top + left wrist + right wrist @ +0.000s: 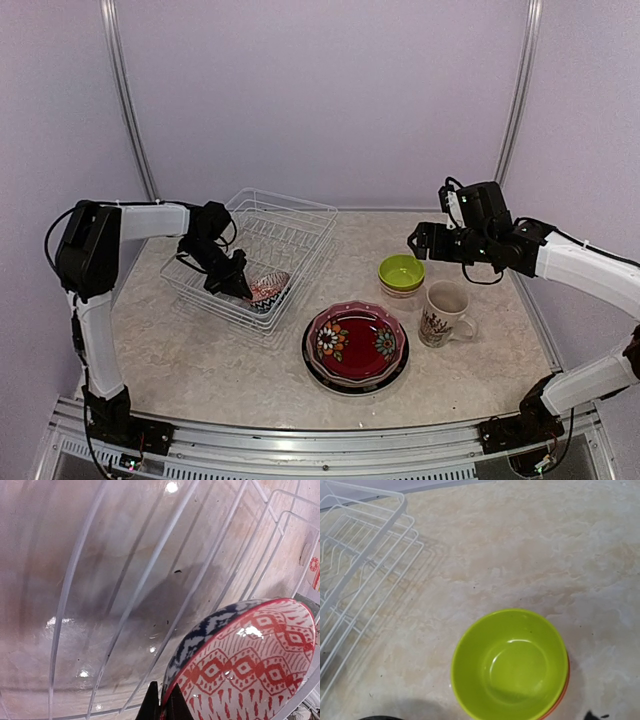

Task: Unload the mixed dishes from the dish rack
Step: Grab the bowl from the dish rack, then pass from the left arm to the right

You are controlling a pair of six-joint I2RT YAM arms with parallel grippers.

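Observation:
The white wire dish rack (292, 214) stands at the back left. My left gripper (234, 277) reaches into its near right corner. In the left wrist view it (164, 706) is shut on the rim of the red-white patterned bowl (250, 670), which is tilted over the rack wires (145, 580). The bowl also shows in the top view (269, 288). My right gripper (421, 240) hovers above the lime green bowl (401, 271), apart from it. That bowl (511, 664) sits nested on an orange one, and my right fingers just show at the bottom edge of the wrist view.
A red floral plate (356, 342) lies on a stack of black-rimmed plates at the front centre. A cream patterned mug (443, 312) stands upright to its right, just in front of the green bowl. The rack's corner (370, 545) is left of the green bowl.

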